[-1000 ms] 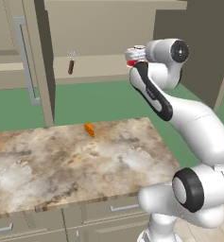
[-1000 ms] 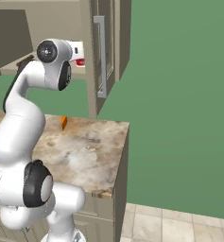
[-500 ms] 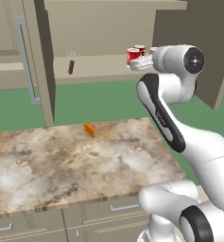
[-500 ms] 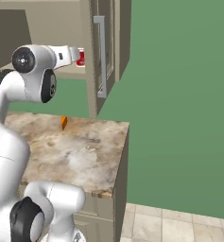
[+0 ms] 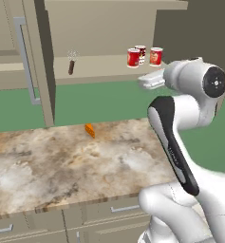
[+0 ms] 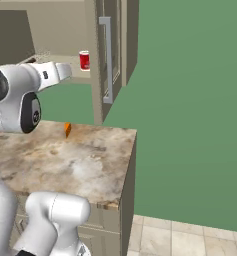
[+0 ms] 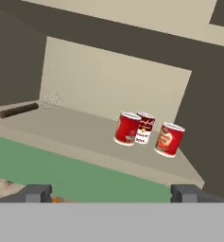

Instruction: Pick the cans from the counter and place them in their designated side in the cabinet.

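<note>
The white two-finger gripper [image 7: 111,191] gapes wide, empty, facing the bright red can [image 7: 127,128] and maroon-and-white labelled can [image 7: 143,127], touching, near the beige cabinet shelf's [image 7: 80,137] right end.

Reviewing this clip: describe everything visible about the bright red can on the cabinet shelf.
The bright red can is a small cylinder with a glossy red wall, a white rim and a faint pale mark low on its side. It stands upright on the beige shelf of the open cabinet, toward the shelf's right end. It is the leftmost of three cans, close against the maroon-and-white can, which sits just behind it; whether they touch is unclear. Nothing grips it: the gripper is open, short of the shelf.
</note>
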Available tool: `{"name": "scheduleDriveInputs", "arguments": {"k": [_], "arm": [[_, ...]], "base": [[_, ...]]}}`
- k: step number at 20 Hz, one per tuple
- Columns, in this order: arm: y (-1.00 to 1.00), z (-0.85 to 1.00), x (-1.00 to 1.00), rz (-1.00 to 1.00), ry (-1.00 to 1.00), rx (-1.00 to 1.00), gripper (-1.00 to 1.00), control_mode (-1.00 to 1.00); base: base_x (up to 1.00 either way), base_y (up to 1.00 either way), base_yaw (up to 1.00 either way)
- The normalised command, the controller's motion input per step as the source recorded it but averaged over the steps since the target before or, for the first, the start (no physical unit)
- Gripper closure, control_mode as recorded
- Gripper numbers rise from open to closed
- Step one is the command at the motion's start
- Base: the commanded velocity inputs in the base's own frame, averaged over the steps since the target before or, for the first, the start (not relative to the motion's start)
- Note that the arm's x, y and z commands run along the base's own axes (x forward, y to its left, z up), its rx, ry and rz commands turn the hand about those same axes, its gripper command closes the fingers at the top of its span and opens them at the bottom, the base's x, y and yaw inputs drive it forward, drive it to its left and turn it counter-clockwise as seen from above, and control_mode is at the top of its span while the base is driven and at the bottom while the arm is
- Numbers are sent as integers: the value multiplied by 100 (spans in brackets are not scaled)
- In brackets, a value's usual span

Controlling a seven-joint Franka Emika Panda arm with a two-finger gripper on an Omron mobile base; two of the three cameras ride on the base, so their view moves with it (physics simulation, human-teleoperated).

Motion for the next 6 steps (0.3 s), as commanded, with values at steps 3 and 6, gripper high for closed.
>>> {"name": "scheduleDriveInputs", "arguments": {"k": [3,6], "arm": [[11,-23,-71,0,0,-7,-100,-100],[17,-26,-57,0,6,-7,-100,-100]], "base": [[0,0,0],[0,0,0]]}}
